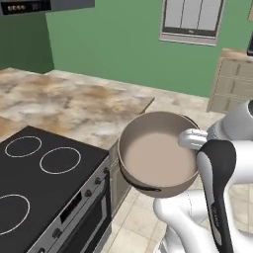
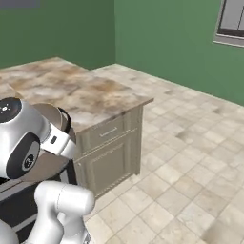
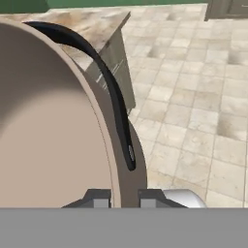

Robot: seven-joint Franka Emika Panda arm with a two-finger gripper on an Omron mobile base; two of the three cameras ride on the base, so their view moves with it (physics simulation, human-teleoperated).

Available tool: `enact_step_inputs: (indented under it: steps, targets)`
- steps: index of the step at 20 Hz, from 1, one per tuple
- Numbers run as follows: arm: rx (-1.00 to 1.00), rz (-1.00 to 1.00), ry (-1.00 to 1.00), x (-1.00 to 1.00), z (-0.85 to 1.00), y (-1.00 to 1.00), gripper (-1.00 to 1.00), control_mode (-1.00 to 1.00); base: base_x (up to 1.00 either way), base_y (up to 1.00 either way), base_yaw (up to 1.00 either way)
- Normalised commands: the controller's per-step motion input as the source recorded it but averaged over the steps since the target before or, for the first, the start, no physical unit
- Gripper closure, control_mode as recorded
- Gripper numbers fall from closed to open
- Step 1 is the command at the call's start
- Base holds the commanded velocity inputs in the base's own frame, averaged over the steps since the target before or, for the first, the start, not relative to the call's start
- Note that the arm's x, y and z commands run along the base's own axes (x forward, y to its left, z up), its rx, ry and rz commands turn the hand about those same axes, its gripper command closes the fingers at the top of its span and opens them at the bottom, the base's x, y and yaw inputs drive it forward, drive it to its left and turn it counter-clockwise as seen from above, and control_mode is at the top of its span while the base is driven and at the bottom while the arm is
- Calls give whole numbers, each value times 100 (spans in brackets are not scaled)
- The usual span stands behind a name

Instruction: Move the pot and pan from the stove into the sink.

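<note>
The pot [image 1: 155,153], brownish-grey with a beige inside, hangs in the air just right of the stove [image 1: 39,183], off its black glass and above the floor by the counter's end. My gripper [image 1: 191,140] is shut on the pot's right rim. In the hand view the two fingertips [image 3: 99,197] clamp the pot wall [image 3: 53,135] from either side, and a dark side handle [image 3: 111,92] curves along the outside. A bit of the pot [image 2: 47,110] peeks out behind the arm in the right base view. The stove's ring burners are bare. The pan and the sink are out of view.
A marbled counter [image 1: 74,104] runs behind and right of the stove, ending at a cabinet with a drawer [image 2: 109,143]. Tiled floor [image 2: 190,181] spreads to the right. Beige drawers [image 1: 232,84] stand against the green wall at the far right.
</note>
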Motion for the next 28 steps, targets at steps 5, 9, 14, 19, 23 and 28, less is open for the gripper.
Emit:
enact_step_inputs:
  steps: [5, 9, 14, 19, 23, 28]
  targets:
    - [0, 0, 0, 0, 0, 0, 100, 100, 0, -6, -50]
    - [0, 0, 0, 0, 0, 0, 100, 100, 1, -9, -50]
    - [0, 0, 0, 0, 0, 0, 100, 100, 0, -16, -48]
    - [0, 0, 0, 0, 0, 0, 100, 100, 0, -17, -23]
    - [0, 0, 0, 0, 0, 0, 100, 100, 0, 0, 0]
    - [0, 0, 0, 0, 0, 0, 100, 100, 15, 2, -2]
